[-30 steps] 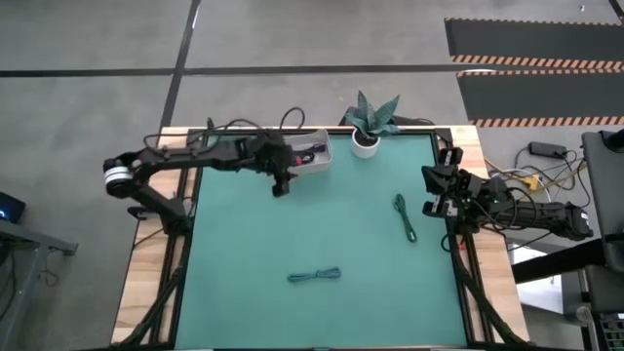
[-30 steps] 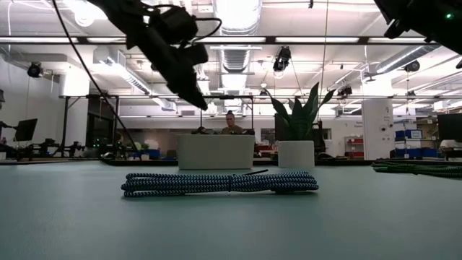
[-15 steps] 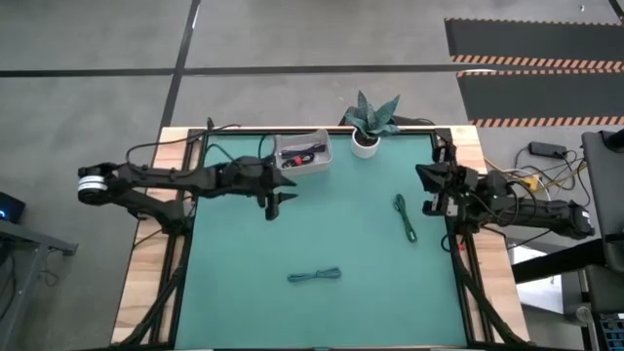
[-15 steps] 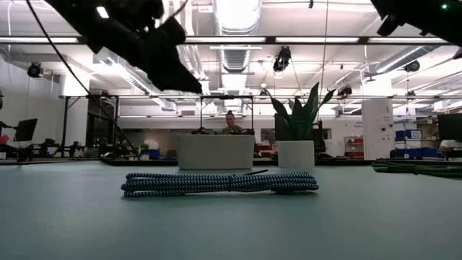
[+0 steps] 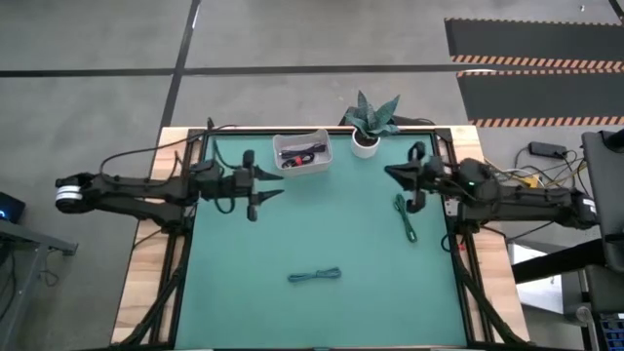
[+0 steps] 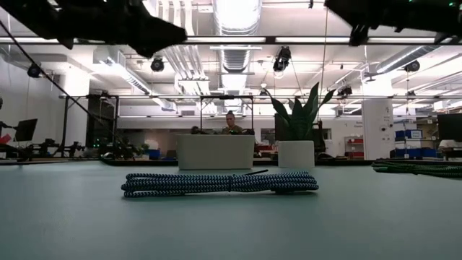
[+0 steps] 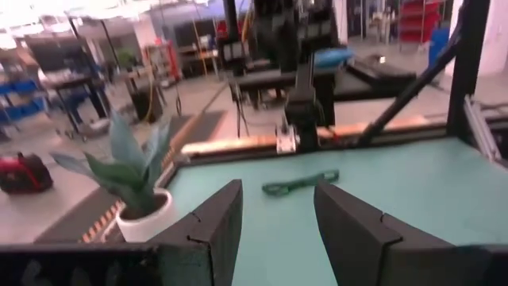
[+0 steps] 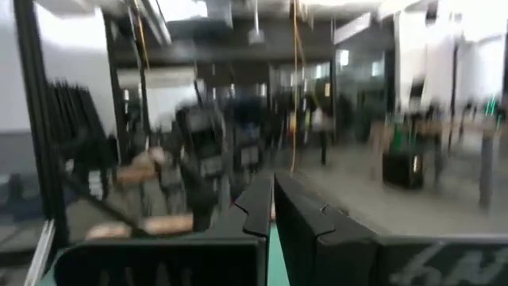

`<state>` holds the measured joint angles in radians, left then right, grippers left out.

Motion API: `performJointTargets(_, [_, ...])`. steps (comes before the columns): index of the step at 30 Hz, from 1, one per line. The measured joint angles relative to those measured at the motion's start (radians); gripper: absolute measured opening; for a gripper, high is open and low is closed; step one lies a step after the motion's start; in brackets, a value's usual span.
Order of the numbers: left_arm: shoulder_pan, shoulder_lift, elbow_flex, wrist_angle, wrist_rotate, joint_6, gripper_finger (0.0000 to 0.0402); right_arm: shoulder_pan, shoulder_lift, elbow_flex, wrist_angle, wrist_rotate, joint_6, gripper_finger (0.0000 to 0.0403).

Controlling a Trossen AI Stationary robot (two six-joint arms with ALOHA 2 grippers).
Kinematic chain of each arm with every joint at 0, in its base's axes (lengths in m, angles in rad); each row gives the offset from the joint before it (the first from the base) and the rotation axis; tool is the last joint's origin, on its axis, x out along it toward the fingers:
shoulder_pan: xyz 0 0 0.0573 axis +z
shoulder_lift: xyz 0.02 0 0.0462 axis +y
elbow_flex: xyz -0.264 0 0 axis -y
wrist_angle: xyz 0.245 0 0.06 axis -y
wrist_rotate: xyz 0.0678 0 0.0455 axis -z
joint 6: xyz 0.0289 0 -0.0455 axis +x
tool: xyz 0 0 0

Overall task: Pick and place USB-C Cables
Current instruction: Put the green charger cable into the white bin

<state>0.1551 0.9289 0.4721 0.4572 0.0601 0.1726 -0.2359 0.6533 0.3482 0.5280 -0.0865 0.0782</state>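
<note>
Green matting (image 5: 322,234) covers the table, with a warehouse-like hall of racks and ceiling lights behind it in the low view. Since a second ago the left gripper (image 5: 263,194) has pulled back from the white bin (image 5: 301,152) toward the table's left side and now hangs above the mat with its fingers (image 7: 213,225) spread apart and nothing between them. The right gripper (image 5: 398,176) has swung in from the right edge and now hovers just beside the far end of the green USB-C cable (image 5: 405,216); its fingers (image 8: 255,208) are pressed together, empty. That cable has not moved. The teal-blue USB-C cable (image 5: 314,276) also lies where it was, alone near the front middle of the mat, a braided bundle in the low view (image 6: 219,183). A dark cable with red bits (image 5: 303,153) rests inside the bin. The potted plant (image 5: 369,122) stands just beside the bin at the back edge.
</note>
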Motion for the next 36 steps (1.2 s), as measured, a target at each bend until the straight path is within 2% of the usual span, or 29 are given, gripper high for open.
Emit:
performJointTargets(5, [0.0, -0.089, -0.016, 0.001, -0.015, 0.024, 0.0143, 0.002, 0.103, 0.082, -0.197, 0.001, 0.126, 0.0009])
performJointTargets(10, [0.0, -0.167, -0.044, -0.004, -0.018, 0.045, 0.0143, 0.002, 0.2, 0.238, -0.587, 0.0, 0.267, 0.0009])
performJointTargets(13, [0.0, -0.203, -0.06, -0.003, -0.018, 0.045, 0.0143, 0.004, 0.269, 0.334, -0.901, 0.0, 0.339, 0.0009])
performJointTargets(16, [0.0, -0.233, -0.064, -0.001, -0.018, 0.045, 0.0143, 0.005, 0.34, 0.424, -1.137, 0.001, 0.409, 0.0009])
performJointTargets(22, [0.0, -0.281, -0.064, -0.003, -0.019, 0.044, 0.0143, 0.005, 0.466, 0.517, -1.487, -0.003, 0.545, 0.0009])
performJointTargets(28, [0.0, -0.288, -0.067, -0.005, -0.019, 0.043, 0.0143, 0.005, 0.555, 0.484, -1.575, -0.094, 0.621, 0.0009])
performJointTargets(36, [0.0, -0.282, -0.068, -0.055, -0.02, 0.042, 0.0143, 0.004, 0.627, 0.466, -1.566, -0.07, 0.665, 0.0012])
